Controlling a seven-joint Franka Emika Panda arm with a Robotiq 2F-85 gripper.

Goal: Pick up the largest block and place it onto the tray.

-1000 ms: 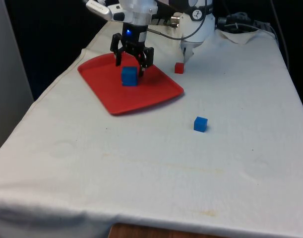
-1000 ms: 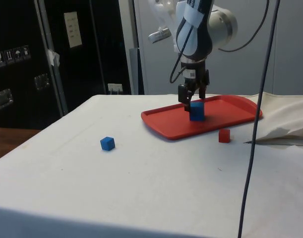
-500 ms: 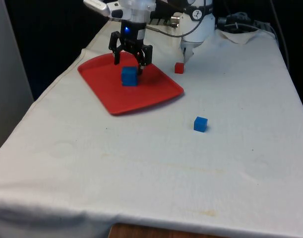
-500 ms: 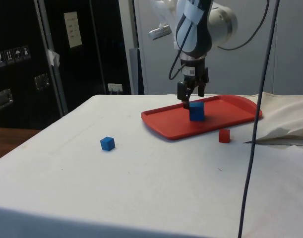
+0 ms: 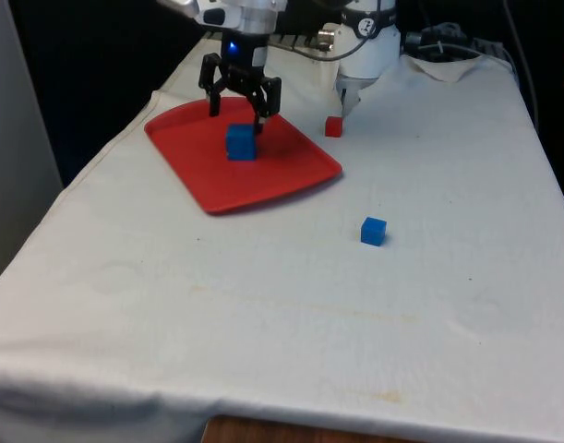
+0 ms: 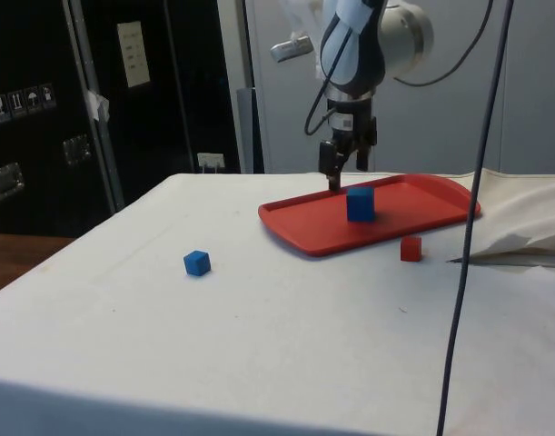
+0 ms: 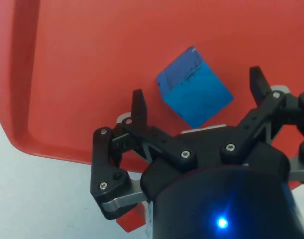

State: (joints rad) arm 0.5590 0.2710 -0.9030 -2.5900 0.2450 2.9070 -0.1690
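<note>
The gripper (image 5: 239,101) hangs above the red tray (image 5: 198,175) with its two black fingers spread wide and nothing between them; in the wrist view the gripper (image 7: 196,99) has its fingertips (image 7: 138,99) on either side of the large blue block (image 7: 194,87) but clear of it, with open red tray (image 7: 82,59) floor showing around the cube. That large blue block (image 5: 241,141) sits flat on the tray, near its middle, directly below the gripper at about 6 o'clock from it in the front view. From the side, the gripper (image 6: 335,173) is raised above the tray (image 6: 313,232), and the large blue block (image 6: 360,203) rests on the tray just beside the fingertips, at about 4 o'clock from them, not touching. A small red block (image 5: 333,126) lies on the white cloth (image 5: 291,314) off the tray's edge, at about 2 o'clock from the large blue block in the front view; in the side view this small red block (image 6: 411,248) sits near the tray's near edge. A small blue block (image 5: 374,231) lies on the cloth well apart from the tray, at about 4 o'clock from it in the front view, and the side view shows the same small blue block (image 6: 197,262) alone on the cloth (image 6: 259,345).
</note>
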